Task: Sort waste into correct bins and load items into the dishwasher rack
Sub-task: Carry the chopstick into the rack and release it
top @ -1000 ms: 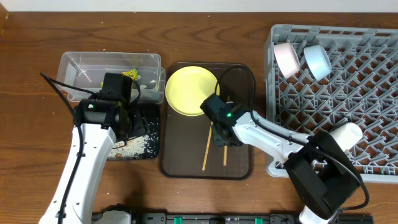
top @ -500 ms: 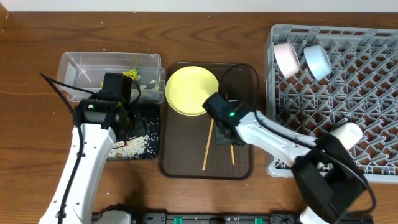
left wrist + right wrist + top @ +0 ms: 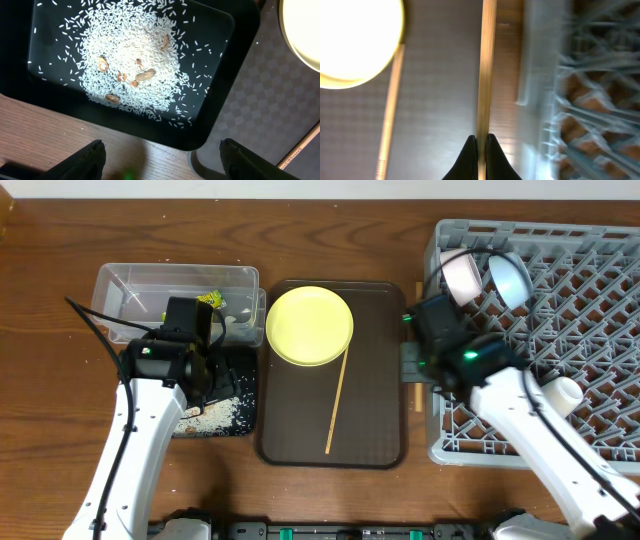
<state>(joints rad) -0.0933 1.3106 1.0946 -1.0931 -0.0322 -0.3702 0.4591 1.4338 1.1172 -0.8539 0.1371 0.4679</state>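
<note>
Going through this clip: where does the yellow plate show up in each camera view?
Overhead: the yellow plate lies centre-top, on the upper part of the brown tray.
Left wrist: only the plate's rim, in the top right corner.
Right wrist: the plate is a blurred bright disc, top left.
Shared landmark: the loose chopstick on the tray by the plate; bottom right in left wrist, left of centre in right wrist.

A brown wooden table [image 3: 60, 420] with visible grain fills the overhead view, evenly lit, with only soft shadows. Beyond the table's far edge runs a thin pale strip [image 3: 300, 188]. Along the table's near edge sits a black rail [image 3: 350, 532] with small green marks.
</note>
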